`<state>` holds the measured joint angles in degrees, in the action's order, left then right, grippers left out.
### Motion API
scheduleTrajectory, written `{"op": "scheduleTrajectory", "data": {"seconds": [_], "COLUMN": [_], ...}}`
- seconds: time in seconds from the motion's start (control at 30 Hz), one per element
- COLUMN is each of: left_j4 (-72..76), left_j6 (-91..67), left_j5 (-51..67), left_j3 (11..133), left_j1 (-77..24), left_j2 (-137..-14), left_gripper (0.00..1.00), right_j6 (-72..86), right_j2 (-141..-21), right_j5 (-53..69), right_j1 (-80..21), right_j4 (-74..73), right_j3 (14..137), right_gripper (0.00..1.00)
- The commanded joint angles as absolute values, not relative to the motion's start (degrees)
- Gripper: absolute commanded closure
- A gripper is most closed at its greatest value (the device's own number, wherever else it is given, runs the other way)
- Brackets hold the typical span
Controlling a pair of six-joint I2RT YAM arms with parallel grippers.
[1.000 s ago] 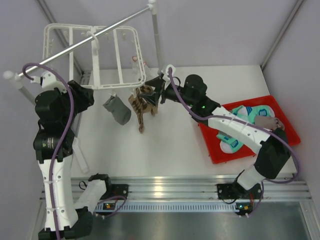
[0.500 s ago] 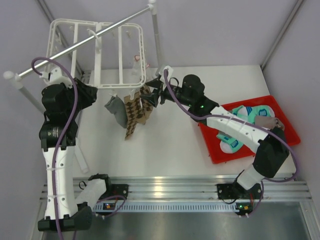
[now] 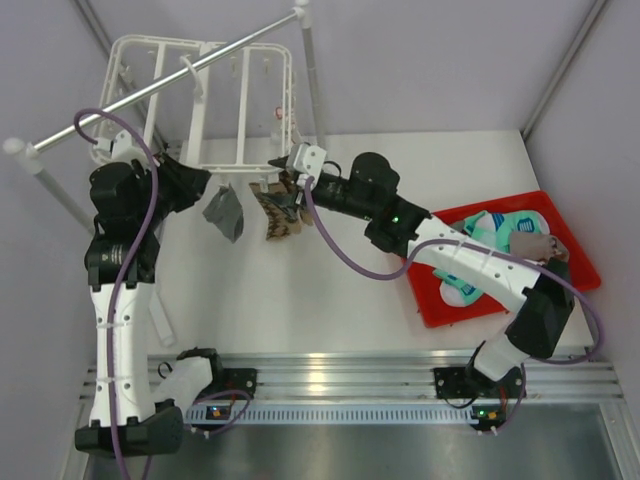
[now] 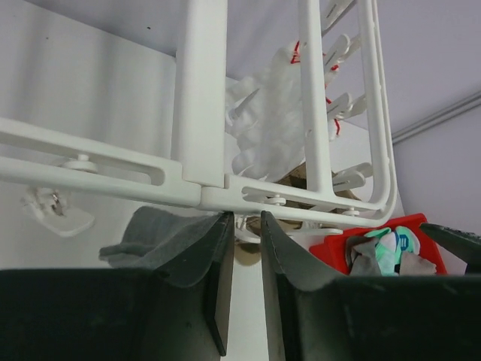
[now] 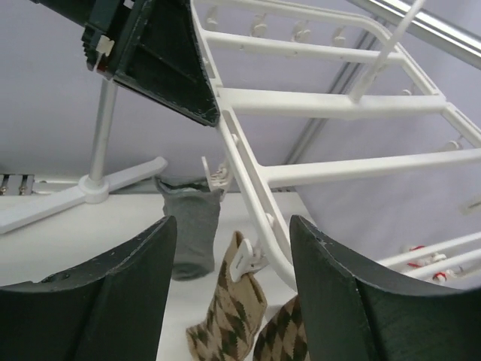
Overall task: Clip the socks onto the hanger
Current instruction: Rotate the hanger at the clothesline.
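no readable text, labels (anywhere visible)

Hanger (image 3: 240, 110): white frame at upper left, hung on the slanting grey rail (image 3: 190, 75).
Left gripper (image 3: 200, 183): at the hanger's lower left edge, touching it.
Grey sock (image 3: 224, 213): dangles below the hanger's lower edge.
Checkered socks (image 3: 280, 215): just right of the grey sock.
Right gripper (image 3: 287, 186): against the checkered socks; fingers part open.
Red tray (image 3: 575, 265): right side, holding teal-and-white socks (image 3: 500, 230).
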<state>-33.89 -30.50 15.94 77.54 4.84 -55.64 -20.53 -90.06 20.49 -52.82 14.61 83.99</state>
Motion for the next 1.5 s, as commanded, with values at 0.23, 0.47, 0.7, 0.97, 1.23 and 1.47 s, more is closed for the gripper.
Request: {"op": "scheduleTrajectory", "data": {"seconds": [0.23,0.47,0.7,0.97,1.23,1.47], "left_j4": [-27.3,-27.1,-29.1,-37.8,-38.8,-38.5], "left_j6": [-33.0,-31.2,-26.3,-22.1,-19.1,-17.1], "left_j5": [19.7,21.4,21.7,3.4,-11.0,-14.4], "left_j3": [77.3,77.8,80.8,88.8,93.2,94.1], "left_j1": [3.5,2.8,2.9,2.9,3.8,3.8], "left_j2": [-57.0,-57.0,-53.1,-51.0,-52.2,-54.4], "left_gripper": [0.76,0.76,0.61,0.37,0.31,0.30], "right_j6": [-25.7,-31.8,-40.9,-43.2,-43.2,-43.2], "right_j2": [-94.8,-99.5,-104.2,-104.1,-105.2,-106.2], "right_j5": [11.3,10.5,6.9,6.2,5.6,5.9], "right_j1": [-55.5,-57.5,-55.2,-51.4,-48.1,-46.7], "right_j4": [19.9,16.4,17.1,15.3,14.9,14.3], "right_j3": [88.4,94.8,96.9,96.2,97.2,99.2], "right_gripper": [0.42,0.34,0.49,0.53,0.55,0.55]}}
